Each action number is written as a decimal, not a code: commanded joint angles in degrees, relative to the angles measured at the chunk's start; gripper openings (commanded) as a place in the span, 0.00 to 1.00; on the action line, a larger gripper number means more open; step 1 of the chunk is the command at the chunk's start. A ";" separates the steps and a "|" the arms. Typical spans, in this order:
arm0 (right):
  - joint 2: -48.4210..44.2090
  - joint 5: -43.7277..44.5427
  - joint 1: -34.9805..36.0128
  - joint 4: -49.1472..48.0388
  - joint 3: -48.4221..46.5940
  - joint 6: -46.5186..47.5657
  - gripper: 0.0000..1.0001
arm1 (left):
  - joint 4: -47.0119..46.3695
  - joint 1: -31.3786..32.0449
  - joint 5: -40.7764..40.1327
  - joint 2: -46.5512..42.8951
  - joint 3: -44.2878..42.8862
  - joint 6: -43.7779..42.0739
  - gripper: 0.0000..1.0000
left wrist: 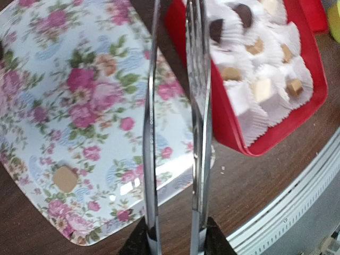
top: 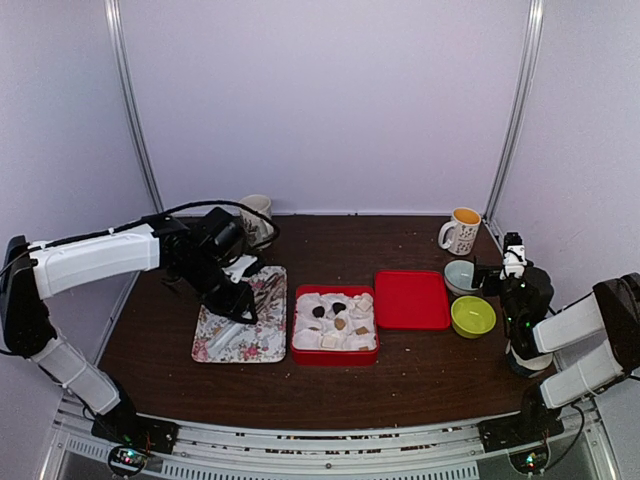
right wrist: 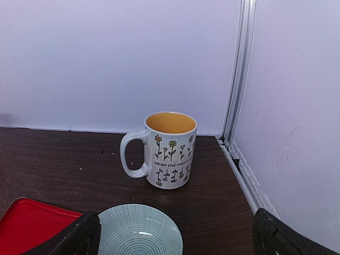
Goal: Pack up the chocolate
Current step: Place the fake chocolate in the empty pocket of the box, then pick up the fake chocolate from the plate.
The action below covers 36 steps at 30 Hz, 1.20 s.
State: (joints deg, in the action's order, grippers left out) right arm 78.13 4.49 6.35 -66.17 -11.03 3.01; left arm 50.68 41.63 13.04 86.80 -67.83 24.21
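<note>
Several chocolate pieces, dark (left wrist: 216, 29) and tan (left wrist: 255, 47), sit in white paper cups inside the open red box (top: 302, 352). One tan chocolate (left wrist: 65, 178) lies on the floral tray (top: 262, 345). My left gripper (left wrist: 172, 240) is over the tray, shut on metal tongs (left wrist: 150, 133). The tongs' two arms stand apart, and their tips run out of the left wrist view. My right gripper (top: 513, 256) is at the far right by the bowls, open and holding nothing.
The red lid (top: 411, 299) lies right of the box. A grey-blue bowl (right wrist: 139, 232), a green bowl (top: 473, 316) and a flowered mug (right wrist: 169, 149) stand at the right. Another mug (top: 257, 218) stands at the back behind the tray. Walls and metal posts enclose the table.
</note>
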 commanded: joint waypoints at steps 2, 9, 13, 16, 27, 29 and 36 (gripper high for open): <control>-0.42 -0.48 -0.46 0.16 -1.26 -0.32 1.00 | -1.67 -6.35 -3.56 -4.48 4.58 4.98 0.31; -0.43 -0.53 -0.43 0.17 -1.20 -0.32 1.00 | -2.50 -11.37 -5.56 -7.22 7.52 8.09 0.36; -0.41 -0.51 -0.46 0.17 -1.25 -0.34 1.00 | -3.63 -14.21 -5.65 -7.49 8.37 8.47 0.39; -0.41 -0.54 -0.45 0.17 -1.25 -0.38 1.00 | -5.16 -16.29 -4.91 -6.55 8.72 8.19 0.41; -0.39 -0.53 -0.42 0.16 -1.22 -0.34 1.00 | -10.14 -20.73 -3.89 1.73 6.89 5.69 0.46; -0.42 -0.54 -0.46 0.12 -1.23 -0.36 1.00 | -10.47 -21.41 -4.05 3.41 6.06 5.17 0.46; -0.41 -0.54 -0.45 0.17 -1.28 -0.37 1.00 | -11.78 -22.43 -3.14 9.13 3.41 3.35 0.46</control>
State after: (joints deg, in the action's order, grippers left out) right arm 78.13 4.47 6.35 -66.17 -11.03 3.01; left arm 42.02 19.92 8.95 93.97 -61.34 29.54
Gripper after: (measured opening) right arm 0.999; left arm 0.463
